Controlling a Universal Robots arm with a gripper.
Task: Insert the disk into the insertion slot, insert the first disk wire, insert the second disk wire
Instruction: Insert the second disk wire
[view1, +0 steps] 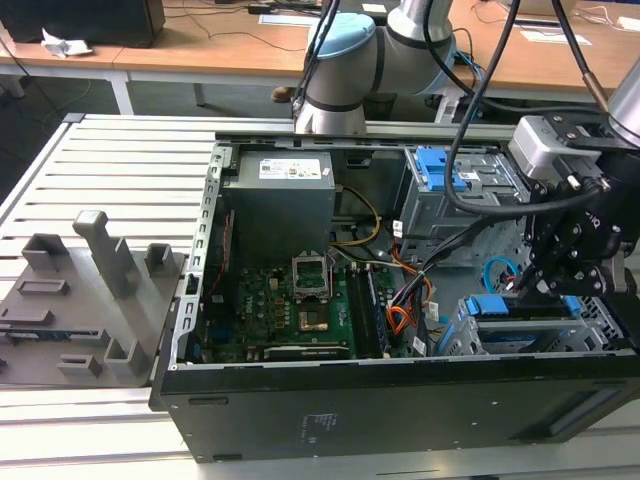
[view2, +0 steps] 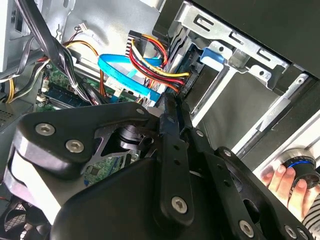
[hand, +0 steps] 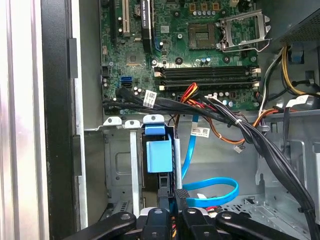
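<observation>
In the case's corner, your gripper (hand: 177, 202) sits at the slot (view1: 480, 335), jaws together on a plug (hand: 181, 194).

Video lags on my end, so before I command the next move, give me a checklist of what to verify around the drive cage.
1. Disk seated in insertion slot: ok, its blue carrier sits inside.
2. Second disk wire plugged in: cannot tell; it loops loose beside the cage.
3. Orange, red and yellow wire bundle connected: cannot tell.
4. Claw close over the disk's end: ok.
5. Workspace free of people: not ok, a hand rests beside the case.
</observation>
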